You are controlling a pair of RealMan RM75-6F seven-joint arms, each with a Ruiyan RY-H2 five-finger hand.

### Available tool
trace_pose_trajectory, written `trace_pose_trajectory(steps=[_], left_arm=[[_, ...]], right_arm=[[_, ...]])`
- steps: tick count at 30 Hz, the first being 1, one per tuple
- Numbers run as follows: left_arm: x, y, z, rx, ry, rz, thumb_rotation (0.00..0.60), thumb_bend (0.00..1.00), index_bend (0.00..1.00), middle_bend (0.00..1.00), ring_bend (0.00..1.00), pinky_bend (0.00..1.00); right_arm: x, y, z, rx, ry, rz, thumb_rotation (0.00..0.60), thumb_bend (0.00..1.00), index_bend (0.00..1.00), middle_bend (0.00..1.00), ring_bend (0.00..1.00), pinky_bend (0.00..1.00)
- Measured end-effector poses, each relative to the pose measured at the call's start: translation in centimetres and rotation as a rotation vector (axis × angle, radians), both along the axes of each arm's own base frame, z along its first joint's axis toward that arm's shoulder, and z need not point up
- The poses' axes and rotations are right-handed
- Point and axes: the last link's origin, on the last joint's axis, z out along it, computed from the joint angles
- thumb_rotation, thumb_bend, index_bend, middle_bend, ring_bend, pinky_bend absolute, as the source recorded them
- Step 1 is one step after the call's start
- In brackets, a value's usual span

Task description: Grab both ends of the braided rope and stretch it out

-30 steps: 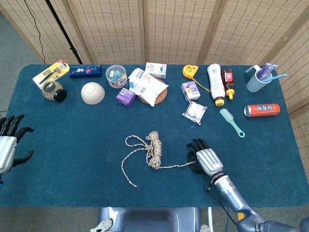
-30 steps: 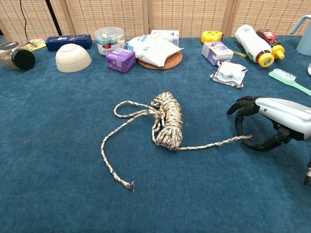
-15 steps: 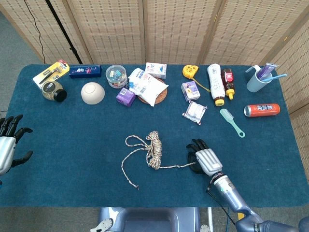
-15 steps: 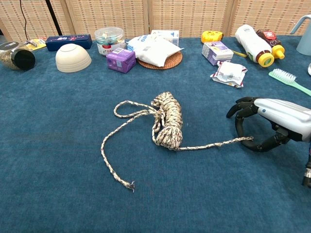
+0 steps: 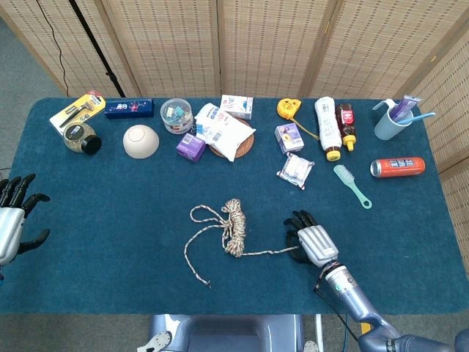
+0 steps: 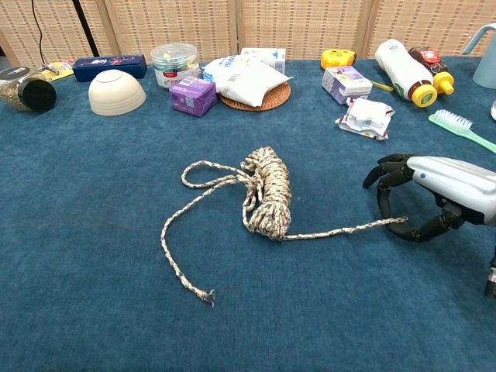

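The braided rope [image 5: 234,226] [image 6: 267,195] lies mid-table as a coiled bundle. One tail loops left to a frayed end [image 6: 208,295]. The other tail runs right to an end [image 6: 391,221] at my right hand [image 5: 312,240] [image 6: 434,194]. That hand arches over this end, its fingers [image 6: 383,182] above and its thumb just beyond the tip, with the end pinched between thumb and index finger. My left hand [image 5: 11,220] hovers at the table's far left edge with its fingers spread, far from the rope, and shows only in the head view.
Along the far side stand a bowl [image 5: 141,141], a purple box [image 5: 191,147], a packet on a wicker mat [image 5: 226,132], bottles [image 5: 329,126], a cup [image 5: 392,121] and a can [image 5: 396,167]. A green brush [image 5: 352,185] lies behind my right hand.
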Motion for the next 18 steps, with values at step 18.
trace_pose_trajectory(steps=[18], left_arm=[[0.01, -0.12, -0.05, -0.001, -0.001, 0.0, 0.6, 0.21, 0.32, 0.06, 0.0, 0.0]], right_arm=[[0.19, 0.01, 0.32, 0.012, 0.014, 0.008, 0.6, 0.41, 0.58, 0.24, 0.08, 0.0]])
